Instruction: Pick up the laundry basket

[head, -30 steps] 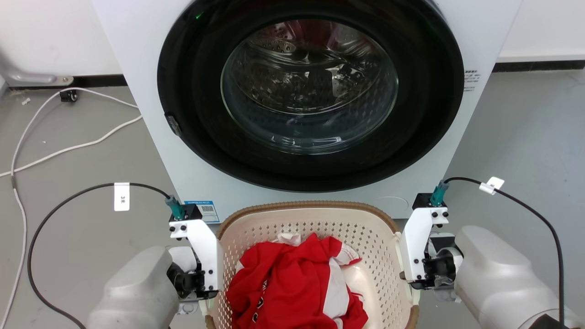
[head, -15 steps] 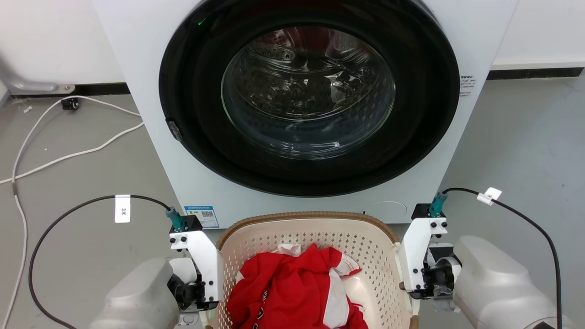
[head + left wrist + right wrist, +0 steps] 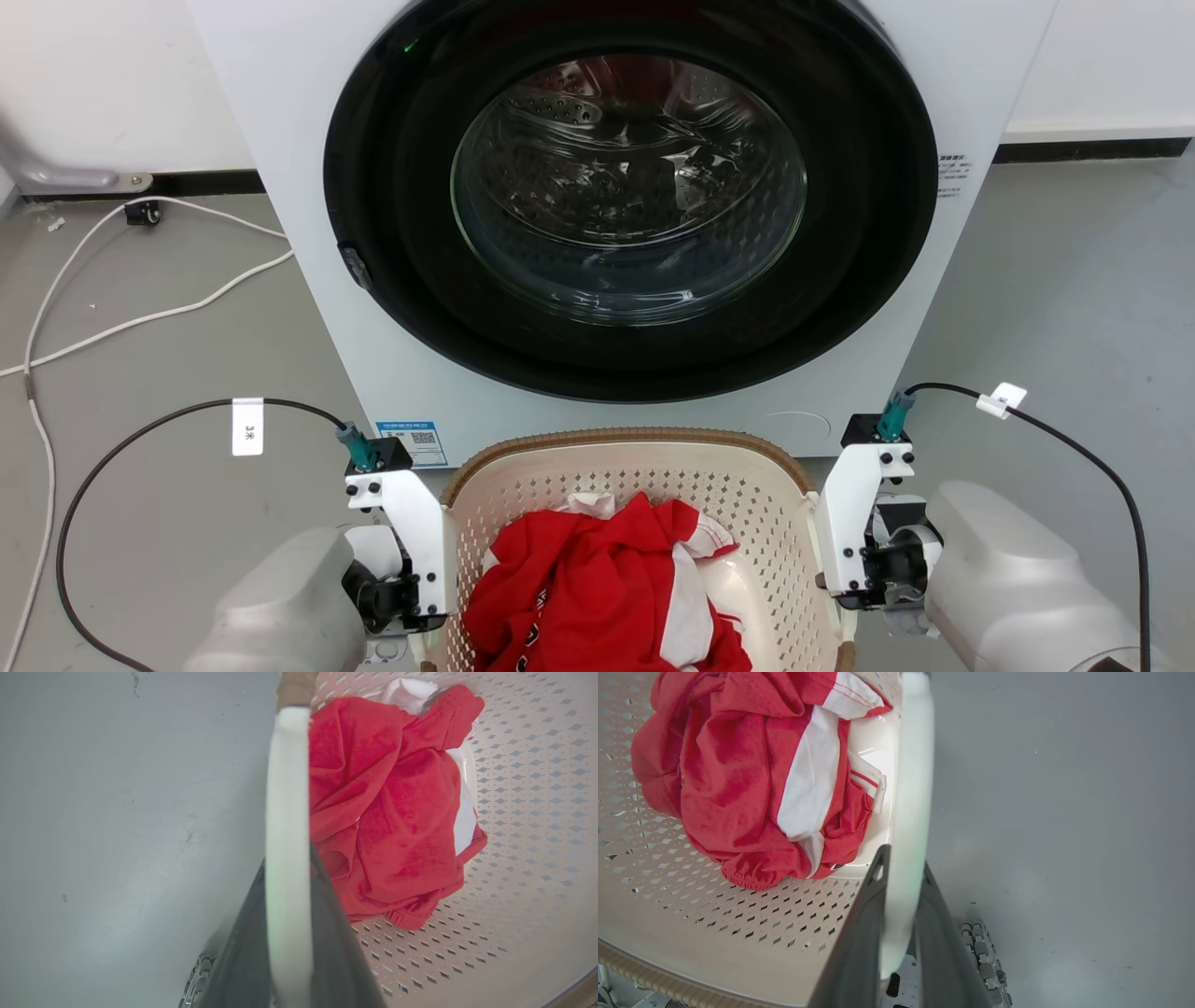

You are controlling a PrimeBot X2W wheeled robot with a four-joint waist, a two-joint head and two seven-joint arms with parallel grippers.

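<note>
The laundry basket (image 3: 627,437) is cream with perforated walls and a brown rim. It sits low in the head view, right in front of the washing machine, between my two wrists. Red and white clothes (image 3: 607,583) lie inside it. In the left wrist view my left gripper (image 3: 287,858) is shut on the basket's white side handle (image 3: 287,765), one dark finger on each side. In the right wrist view my right gripper (image 3: 906,858) is shut on the opposite white handle (image 3: 915,742) in the same way.
A white washing machine (image 3: 280,187) with its round glass door (image 3: 630,187) shut stands directly behind the basket. White cables (image 3: 140,308) trail over the grey floor at the left. My arms' black cables (image 3: 140,420) loop on both sides. Bare floor (image 3: 1074,280) lies to the right.
The whole head picture has shifted down a little, so the camera moved. Both grippers stay on the handles, and the basket keeps its place between them.
</note>
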